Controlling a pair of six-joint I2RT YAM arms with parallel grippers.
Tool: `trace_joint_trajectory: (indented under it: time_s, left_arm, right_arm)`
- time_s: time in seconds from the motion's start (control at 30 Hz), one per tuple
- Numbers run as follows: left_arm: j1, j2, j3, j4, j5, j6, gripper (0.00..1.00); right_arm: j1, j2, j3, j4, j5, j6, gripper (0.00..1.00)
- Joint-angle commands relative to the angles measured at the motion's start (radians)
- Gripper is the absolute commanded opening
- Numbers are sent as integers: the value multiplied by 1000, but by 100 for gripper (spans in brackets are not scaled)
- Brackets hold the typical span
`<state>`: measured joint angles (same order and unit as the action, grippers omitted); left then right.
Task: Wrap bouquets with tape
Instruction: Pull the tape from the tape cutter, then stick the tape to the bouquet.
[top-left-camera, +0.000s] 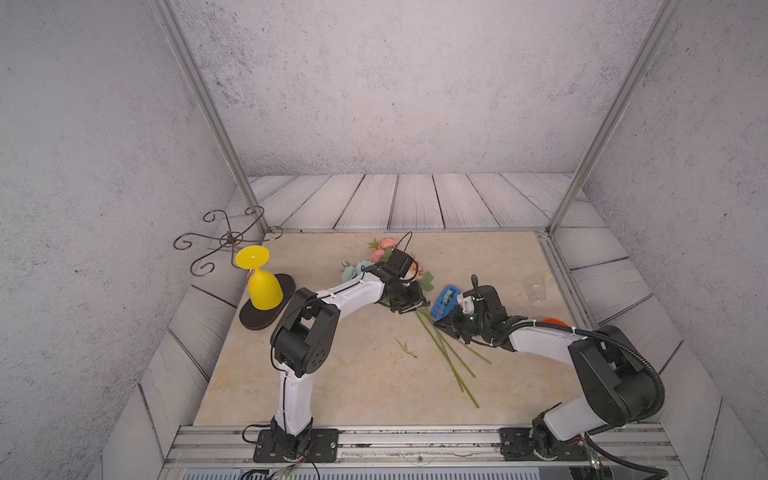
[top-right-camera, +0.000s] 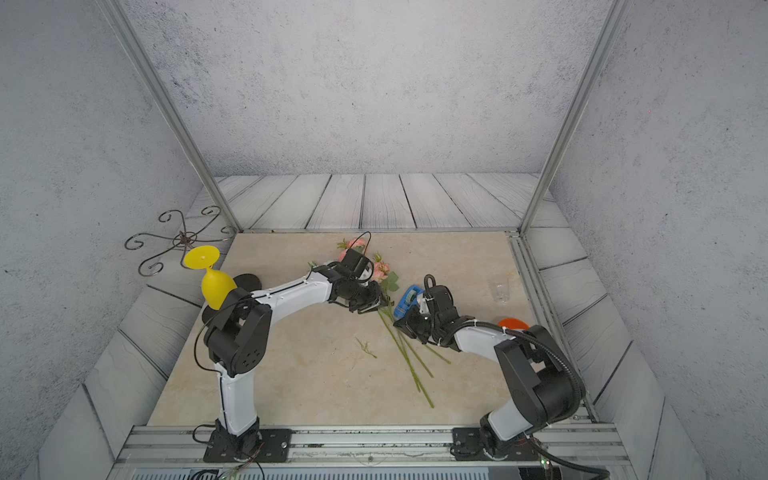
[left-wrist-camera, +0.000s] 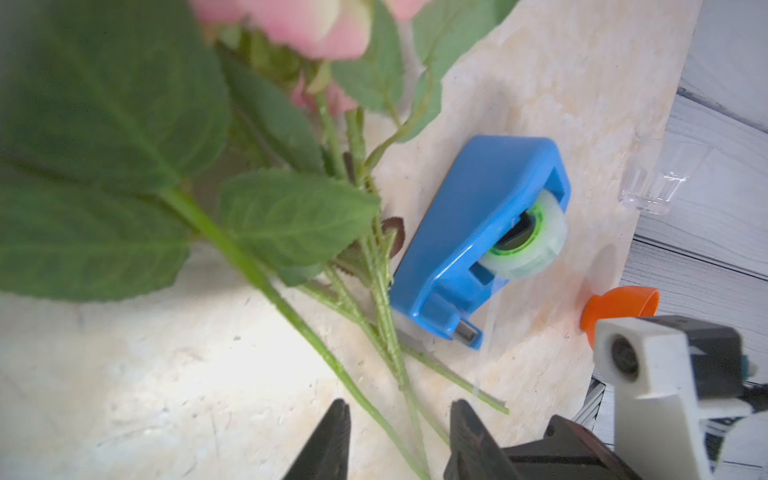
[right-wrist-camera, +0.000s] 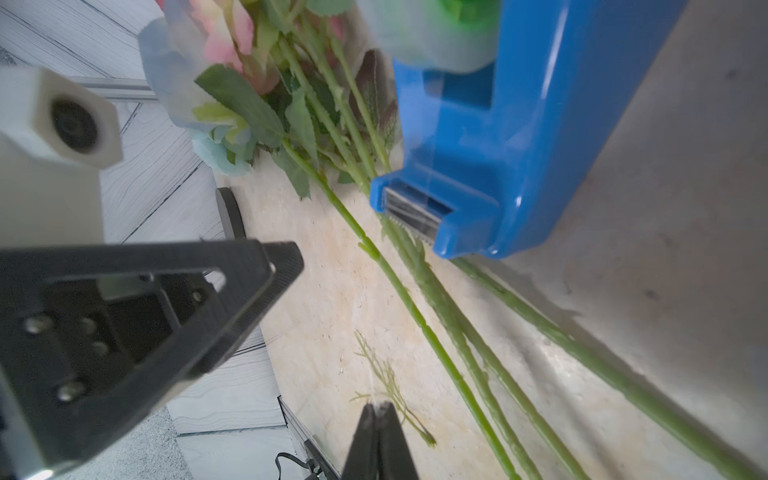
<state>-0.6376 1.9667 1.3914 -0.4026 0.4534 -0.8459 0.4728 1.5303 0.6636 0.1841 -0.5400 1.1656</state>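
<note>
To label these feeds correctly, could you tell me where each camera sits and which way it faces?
Top view: high above the arm bases, facing down at the bouquets; both arms show.
Top view: alongside, same aim on the tape; both arms.
Left wrist: left arm, facing past the left gripper at the bouquets.
Right wrist: right arm, facing past the shut right gripper.
Shared: both wrist views show the tape.

Robot lab booth (aluminium frame (top-left-camera: 207, 104), printed backdrop walls (top-left-camera: 395, 83)).
</note>
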Motion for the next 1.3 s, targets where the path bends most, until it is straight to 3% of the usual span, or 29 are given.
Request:
trace_joint_trajectory:
  time_s: [0.0, 0.17, 0.47, 0.8, 1.0, 1.27]
  left_arm:
    - [-15, 30, -86, 29, 21, -21, 45]
    - [-25, 95, -46, 78, 58, -58, 45]
    - [-28, 132, -68, 121, 44, -106, 34]
    - [-13, 160, -28, 26, 156, -28, 25]
    - [-13, 137, -8, -16, 151, 21, 35]
    - [-10, 182, 6, 21, 196, 2, 28]
  right_arm:
    - [6, -14, 28, -53, 30, -22, 8]
    - [7, 51, -1, 30, 23, -12, 9]
    - [7, 105, 25, 11, 26, -75, 9]
    - [8, 140, 28, 1, -9, -150, 10]
    - [10, 119, 35, -43, -3, -179, 9]
    - [21, 126, 45, -62, -26, -201, 5]
